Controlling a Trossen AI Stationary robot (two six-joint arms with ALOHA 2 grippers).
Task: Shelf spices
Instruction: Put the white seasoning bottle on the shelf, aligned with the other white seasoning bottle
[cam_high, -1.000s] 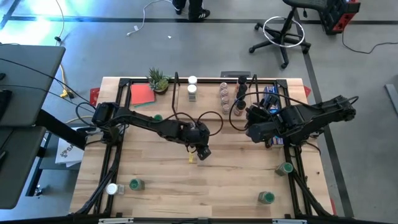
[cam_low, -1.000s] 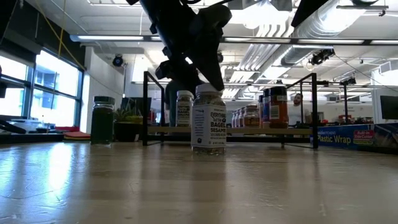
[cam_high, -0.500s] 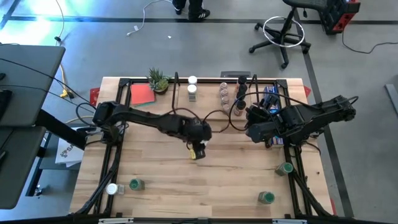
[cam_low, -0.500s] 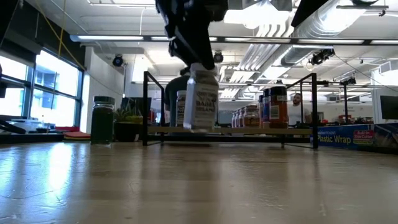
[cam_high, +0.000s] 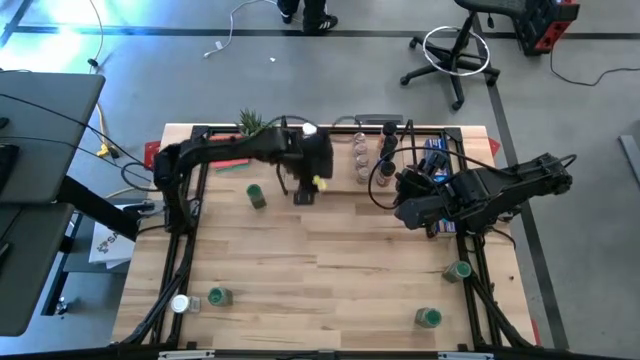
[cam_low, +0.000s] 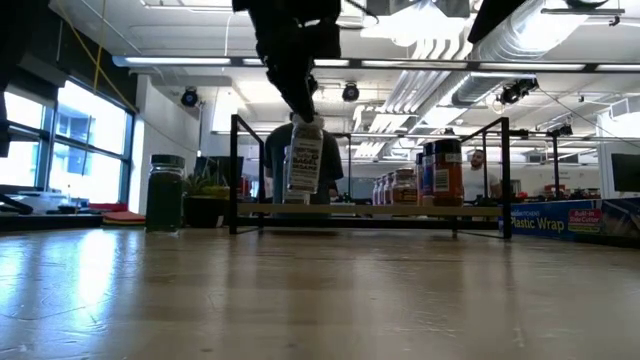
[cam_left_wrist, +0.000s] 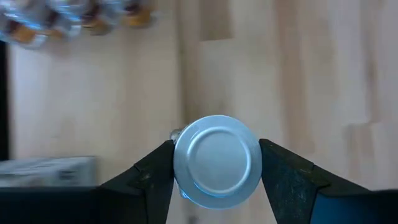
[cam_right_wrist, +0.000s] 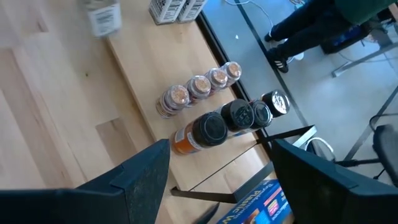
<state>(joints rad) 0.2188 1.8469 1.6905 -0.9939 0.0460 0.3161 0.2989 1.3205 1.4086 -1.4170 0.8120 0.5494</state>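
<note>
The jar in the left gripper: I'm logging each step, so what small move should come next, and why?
Probably carry it on over the shelf and lower it. The left gripper grips the jar in the air just short of the shelf; the right gripper waits open.

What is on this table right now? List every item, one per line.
shelf: one, light wood with black frame, table's far edge
clear-topped jars: four, brownish contents, in a row on the shelf
black-topped jars: several, in a row beside them
white-topped jars: two, on the shelf
green-topped jars: four, loose on the table
white-capped jar: one, near left corner
blue box: one, right of the shelf
potted plant: one, green, far left
held jar: one, silvery lid, above the table
left gripper: shut on the held jar
right gripper: open, waiting by the shelf
</note>
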